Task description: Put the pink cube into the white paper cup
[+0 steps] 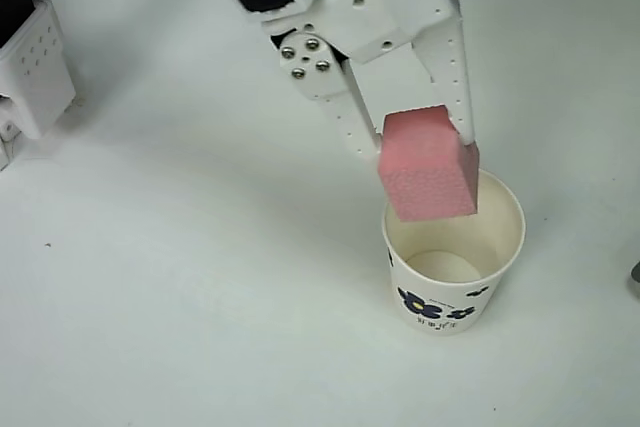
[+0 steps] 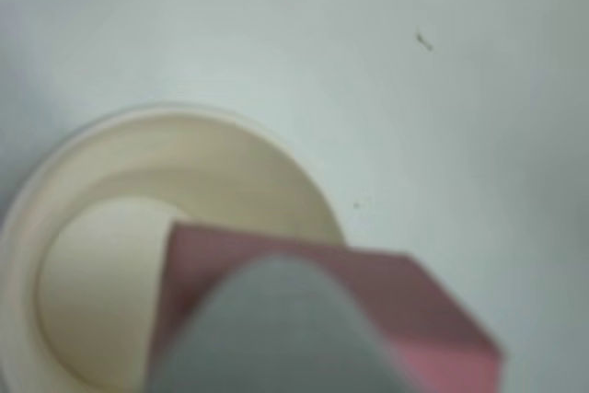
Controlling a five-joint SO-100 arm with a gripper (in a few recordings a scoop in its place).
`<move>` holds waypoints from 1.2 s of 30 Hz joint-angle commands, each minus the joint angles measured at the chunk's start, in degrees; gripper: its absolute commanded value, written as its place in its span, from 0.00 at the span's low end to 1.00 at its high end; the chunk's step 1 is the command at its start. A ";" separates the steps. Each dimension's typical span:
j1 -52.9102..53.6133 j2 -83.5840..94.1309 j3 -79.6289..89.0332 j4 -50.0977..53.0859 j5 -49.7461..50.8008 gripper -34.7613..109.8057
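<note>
Blurred grey at the bottom of the wrist view is one of my fingers (image 2: 276,329), pressed on the block. Below, the table (image 1: 180,277) carries the upright paper cup (image 1: 455,292), and my gripper (image 1: 412,142) is clamped on the pink cube (image 1: 428,169), which hangs over the cup's far rim. Letting go here risks it clipping the rim and tipping the cup
</note>
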State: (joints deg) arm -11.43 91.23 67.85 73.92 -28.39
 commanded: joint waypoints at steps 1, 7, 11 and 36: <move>-1.58 1.05 -6.94 0.70 0.35 0.33; -0.88 -1.14 -6.68 0.97 0.62 0.33; -0.62 -2.29 -6.68 1.23 0.88 0.38; 0.00 -1.32 -7.82 4.75 -2.72 0.50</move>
State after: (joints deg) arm -11.60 86.48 66.18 77.70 -30.59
